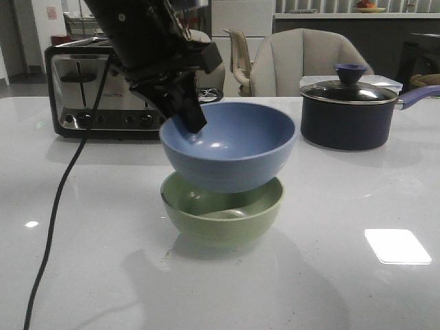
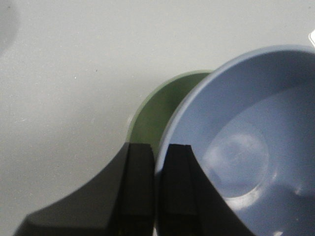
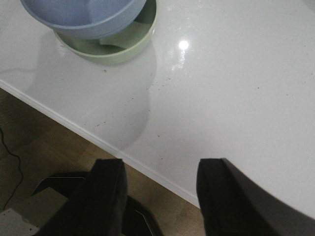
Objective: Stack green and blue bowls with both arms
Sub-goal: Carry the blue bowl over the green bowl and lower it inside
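Step in hand: the stacking itself, near its end by the look of it. Left hand (image 1: 189,110) is clamped on the far-left rim of the blue bowl (image 1: 230,148), one finger inside, one outside, w/ the rim pinched between them; wrist view shows the fingers (image 2: 140,187) almost together w/ only the bowl wall in the gap. Blue bowl hangs over the green bowl (image 1: 223,210), which sits upright on the white table (image 1: 344,289), roughly mid-table. Blue one looks slightly tilted and offset toward the robot's right, its bottom dipping inside the green rim; can't tell whether the two are touching yet. Left wrist view agrees: a crescent of green bowl (image 2: 157,115) shows past the blue rim (image 2: 197,98), so not concentric. Right hand (image 3: 157,196) is well apart from both bowls, back over the near table edge, fingers part open, holding nothing. Next move, as I judge it: nudge the blue bowl a bit toward the robot's left to centre it, level it, lower till it seats, then open the fingers and lift straight up so the inner finger doesn't drag the bowl out. Toaster (image 1: 96,89) and saucepan (image 1: 350,113) stand behind, clear of the work.
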You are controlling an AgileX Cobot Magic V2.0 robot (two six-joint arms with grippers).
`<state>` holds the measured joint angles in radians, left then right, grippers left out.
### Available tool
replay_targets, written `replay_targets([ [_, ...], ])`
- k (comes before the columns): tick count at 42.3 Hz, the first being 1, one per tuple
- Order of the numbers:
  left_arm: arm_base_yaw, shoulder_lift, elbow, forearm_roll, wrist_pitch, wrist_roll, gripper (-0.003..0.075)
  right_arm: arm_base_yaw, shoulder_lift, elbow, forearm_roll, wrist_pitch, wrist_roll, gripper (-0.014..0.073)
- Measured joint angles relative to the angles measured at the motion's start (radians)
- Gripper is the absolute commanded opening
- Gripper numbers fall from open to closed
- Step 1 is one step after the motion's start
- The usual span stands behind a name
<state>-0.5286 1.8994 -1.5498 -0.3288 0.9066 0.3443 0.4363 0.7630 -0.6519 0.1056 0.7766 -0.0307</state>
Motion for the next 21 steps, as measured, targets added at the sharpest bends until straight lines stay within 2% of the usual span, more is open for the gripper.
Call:
replay_targets([
  [9,0.0,0.049,-0.002,0.03,-0.011,0.0,0.0101,0.0,0.0,0.0,0.0,0.0,0.0,0.0444],
  [12,0.0,0.058,-0.004,0.041,-0.015,0.0,0.0127,0.0,0.0,0.0,0.0,0.0,0.0,0.0444],
  [14,0.0,0.062,-0.004,0.043,-0.02,0.0,0.0173,0.0,0.0,0.0,0.0,0.0,0.0,0.0444],
  [18,0.0,0.064,-0.004,0.044,-0.024,0.0,0.0337,0.0,0.0,0.0,0.0,0.0,0.0,0.0444],
  [21,0.0,0.064,-0.006,0.044,-0.028,0.0,0.0432,0.0,0.0,0.0,0.0,0.0,0.0,0.0444],
])
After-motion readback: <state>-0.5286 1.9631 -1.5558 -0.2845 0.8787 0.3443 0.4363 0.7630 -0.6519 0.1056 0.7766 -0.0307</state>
